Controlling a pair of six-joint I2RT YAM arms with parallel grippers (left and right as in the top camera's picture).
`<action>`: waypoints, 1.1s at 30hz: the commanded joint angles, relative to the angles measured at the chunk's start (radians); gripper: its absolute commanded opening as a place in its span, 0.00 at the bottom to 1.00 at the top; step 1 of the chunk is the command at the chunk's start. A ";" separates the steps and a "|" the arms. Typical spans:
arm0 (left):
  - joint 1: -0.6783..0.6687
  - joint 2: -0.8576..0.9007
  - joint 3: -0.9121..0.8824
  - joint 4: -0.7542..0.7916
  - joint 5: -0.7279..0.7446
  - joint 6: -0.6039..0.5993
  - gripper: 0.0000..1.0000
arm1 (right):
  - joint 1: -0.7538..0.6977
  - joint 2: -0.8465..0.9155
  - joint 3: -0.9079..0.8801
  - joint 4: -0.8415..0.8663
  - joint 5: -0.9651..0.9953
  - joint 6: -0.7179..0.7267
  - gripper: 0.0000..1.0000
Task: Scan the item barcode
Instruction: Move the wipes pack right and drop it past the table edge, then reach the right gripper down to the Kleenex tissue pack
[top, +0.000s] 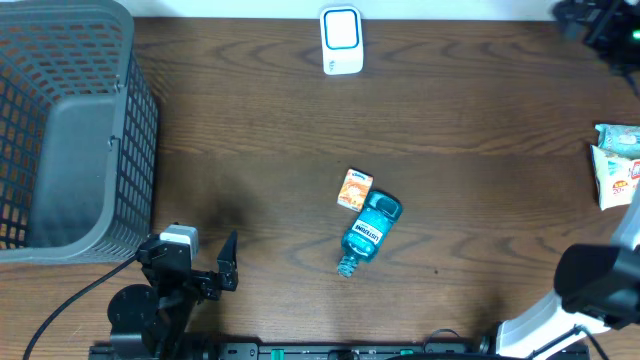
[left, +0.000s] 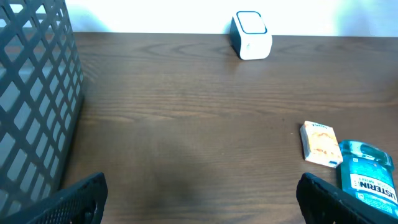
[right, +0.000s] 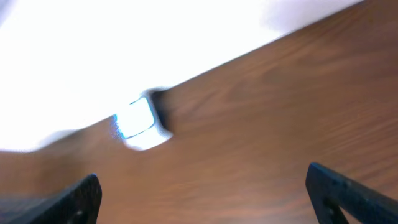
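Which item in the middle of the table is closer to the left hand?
The blue mouthwash bottle, lying on its side; the small orange box sits farther back.

Ahead of the left hand (left: 200, 205), bare worktop (left: 186, 112) runs open all the way to the scanner (left: 251, 35) at the far edge. The mesh basket (left: 37, 93) walls off its left side close by. Forward to its right, the small orange box (left: 321, 144) and the mouthwash bottle (left: 368, 177) lie close together and block a sweep that way.
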 joint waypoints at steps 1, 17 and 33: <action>0.005 -0.004 0.009 0.000 0.013 0.014 0.97 | 0.130 0.008 -0.002 -0.079 -0.129 0.182 0.99; 0.005 -0.004 0.009 0.000 0.013 0.014 0.97 | 0.846 0.340 -0.004 -0.320 0.340 0.254 0.79; 0.005 -0.004 0.009 0.000 0.013 0.014 0.97 | 0.906 0.574 -0.004 -0.427 0.481 0.297 0.49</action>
